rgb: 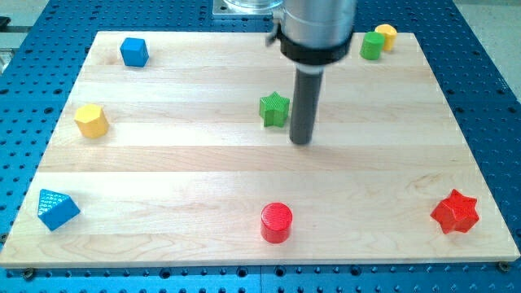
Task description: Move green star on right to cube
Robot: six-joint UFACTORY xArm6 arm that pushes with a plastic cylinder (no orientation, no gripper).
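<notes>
Our rod carries nothing; it ends in a bare tip resting on the wooden board, just to the view's right of the green star and slightly below it. From this angle we cannot tell whether the tip touches the star or stands a hair apart from it.

That placement makes sense to us: the blue cube sits well away at the view's top left, so a push has to come from the star's right side and drive it leftward and a little upward. Standing on the far side of the star from the cube puts us behind it for that stroke.

The path between star and cube looks free of other blocks. The yellow hexagonal block lies below that line at the view's left, and the red cylinder is nearer the bottom edge, both out of the way.

The star has still the whole crossing ahead of it.
</notes>
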